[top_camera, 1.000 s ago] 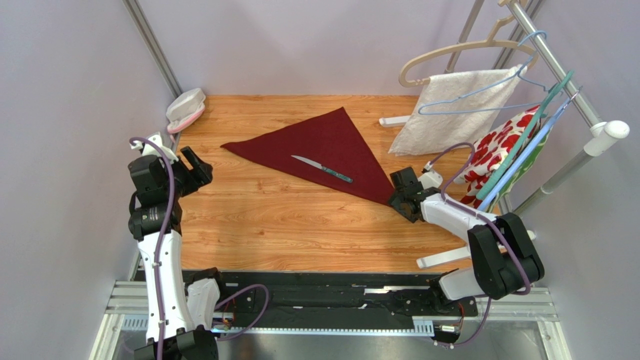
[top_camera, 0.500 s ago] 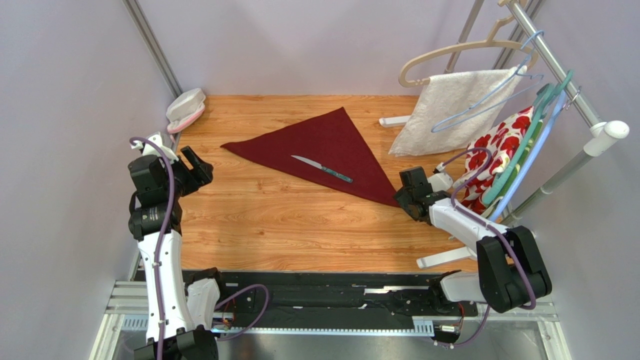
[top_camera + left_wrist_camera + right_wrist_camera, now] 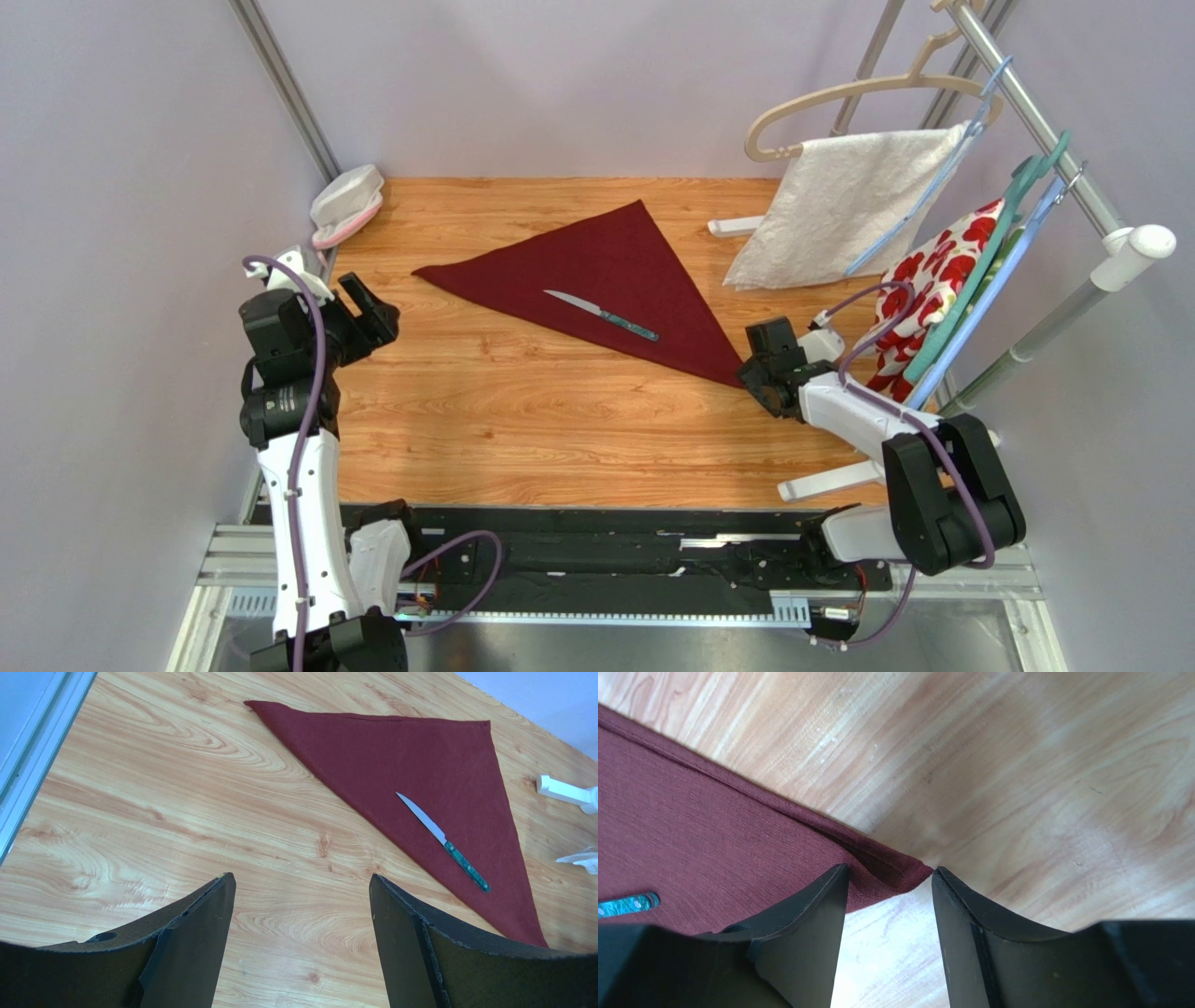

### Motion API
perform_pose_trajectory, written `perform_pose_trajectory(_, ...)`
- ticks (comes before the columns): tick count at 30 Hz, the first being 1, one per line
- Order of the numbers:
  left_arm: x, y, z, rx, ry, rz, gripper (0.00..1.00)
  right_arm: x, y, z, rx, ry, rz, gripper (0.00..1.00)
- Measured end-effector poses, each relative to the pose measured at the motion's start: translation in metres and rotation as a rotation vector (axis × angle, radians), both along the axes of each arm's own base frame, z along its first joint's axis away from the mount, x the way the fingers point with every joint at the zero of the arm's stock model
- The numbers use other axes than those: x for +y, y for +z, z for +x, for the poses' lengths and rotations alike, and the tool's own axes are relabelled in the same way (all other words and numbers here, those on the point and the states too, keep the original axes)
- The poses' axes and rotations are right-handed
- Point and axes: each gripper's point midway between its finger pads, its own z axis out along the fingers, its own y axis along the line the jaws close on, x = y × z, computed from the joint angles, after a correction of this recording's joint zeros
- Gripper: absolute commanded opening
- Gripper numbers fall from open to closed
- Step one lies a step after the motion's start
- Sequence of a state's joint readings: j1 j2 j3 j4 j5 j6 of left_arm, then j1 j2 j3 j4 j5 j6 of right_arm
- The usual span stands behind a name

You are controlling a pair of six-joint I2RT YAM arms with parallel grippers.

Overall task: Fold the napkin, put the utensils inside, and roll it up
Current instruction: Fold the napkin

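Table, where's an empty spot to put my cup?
The biggest bare patch lies in front of the napkin, between its long edge and the table's near edge, from the left hand to the right hand. A narrower strip runs behind the napkin along the back wall. The right side is crowded: white towel, floral cloth and a rack foot.

Napkin lies flat as a triangle on the table, mid to back: one point aims back, one left, one near-right. Knife rests on it near the middle, blade left, handle right. Right gripper sits at the near-right point, tip between its fingers. Left gripper stands well apart at the left edge. Towel hangs back right, cloth just right of it. Caps hang at the back-left corner.
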State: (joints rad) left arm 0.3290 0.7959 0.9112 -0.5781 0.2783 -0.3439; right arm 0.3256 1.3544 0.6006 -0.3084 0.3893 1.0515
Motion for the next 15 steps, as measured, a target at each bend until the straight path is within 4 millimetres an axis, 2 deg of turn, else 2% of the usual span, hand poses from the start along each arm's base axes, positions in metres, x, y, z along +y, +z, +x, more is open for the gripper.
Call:
perform_pose_trajectory(10,0.000,0.001,0.001,-0.004,0.002,-0.006,0.79,-0.001,-0.002,0.012,-0.036,-0.016,-0.013,0.40)
perform_pose_trajectory(15,0.000,0.000,0.002,-0.001,0.002,-0.009,0.79,-0.002,-0.003,0.013,-0.037,-0.020,-0.016,0.30)
